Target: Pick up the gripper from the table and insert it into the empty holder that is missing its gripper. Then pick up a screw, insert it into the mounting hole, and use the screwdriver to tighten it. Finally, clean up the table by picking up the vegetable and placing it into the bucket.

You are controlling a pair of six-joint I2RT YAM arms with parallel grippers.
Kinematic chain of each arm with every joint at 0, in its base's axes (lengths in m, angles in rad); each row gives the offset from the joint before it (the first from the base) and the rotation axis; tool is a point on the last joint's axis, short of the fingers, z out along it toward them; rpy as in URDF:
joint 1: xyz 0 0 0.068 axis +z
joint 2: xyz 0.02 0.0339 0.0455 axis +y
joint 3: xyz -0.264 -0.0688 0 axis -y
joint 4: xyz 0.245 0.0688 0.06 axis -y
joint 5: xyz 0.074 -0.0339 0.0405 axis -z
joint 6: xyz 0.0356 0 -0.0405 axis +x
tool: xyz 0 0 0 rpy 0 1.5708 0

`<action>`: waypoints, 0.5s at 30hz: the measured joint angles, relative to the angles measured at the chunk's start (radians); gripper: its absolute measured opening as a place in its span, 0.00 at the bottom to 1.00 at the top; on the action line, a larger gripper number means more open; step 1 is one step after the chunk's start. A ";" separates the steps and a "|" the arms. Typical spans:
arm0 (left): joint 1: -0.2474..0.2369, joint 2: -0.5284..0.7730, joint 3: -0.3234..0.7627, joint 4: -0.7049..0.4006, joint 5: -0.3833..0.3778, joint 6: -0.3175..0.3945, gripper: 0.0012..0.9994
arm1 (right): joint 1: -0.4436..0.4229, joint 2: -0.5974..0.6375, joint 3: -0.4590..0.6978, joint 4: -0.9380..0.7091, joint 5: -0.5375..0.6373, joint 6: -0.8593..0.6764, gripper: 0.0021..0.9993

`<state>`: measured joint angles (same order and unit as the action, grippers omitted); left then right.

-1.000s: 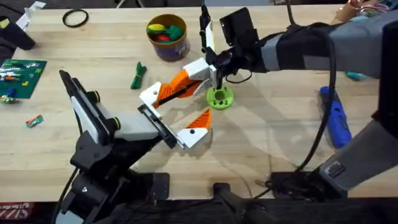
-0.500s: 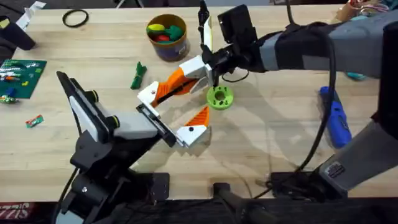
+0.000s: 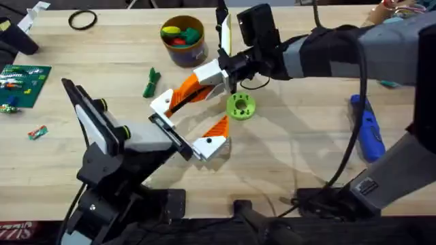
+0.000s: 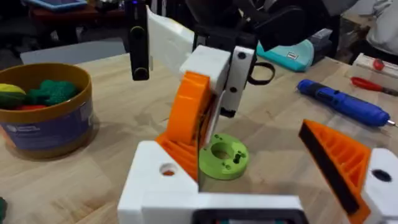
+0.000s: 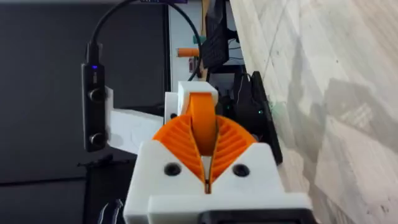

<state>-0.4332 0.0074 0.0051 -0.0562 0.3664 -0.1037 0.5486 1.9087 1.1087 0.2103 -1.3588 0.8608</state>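
Right gripper [image 3: 219, 76]: clamped on the loose orange wedge finger with white blocky base [image 3: 187, 94] (lifted clear of the table).
Flat black holder bar [image 3: 174, 136]: just below that finger's base.
Green disc [image 3: 240, 106]: beside the right gripper.
Left gripper: open and empty.

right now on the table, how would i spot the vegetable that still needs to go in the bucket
Start at the round purple-blue bucket with the yellow rim, at the far side of the wooden table. Toward the left arm's side and a little nearer the bases lies the vegetable, flat on bare wood. It is small, dark green, elongated and ridged, unlike the round lime-green disc with holes.
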 joint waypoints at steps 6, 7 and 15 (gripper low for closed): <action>0.000 0.000 0.000 0.000 -0.005 -0.005 0.99 | 0.003 0.000 0.001 0.000 0.008 0.000 0.01; 0.000 0.000 0.000 0.000 -0.005 -0.006 0.99 | 0.003 0.000 0.001 0.000 0.008 0.000 0.01; 0.000 0.000 0.000 0.000 -0.005 -0.006 0.99 | 0.003 0.000 0.001 0.000 0.009 0.000 0.01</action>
<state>-0.4328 0.0074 0.0051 -0.0563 0.3610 -0.1101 0.5518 1.9087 1.1099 0.2108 -1.3502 0.8608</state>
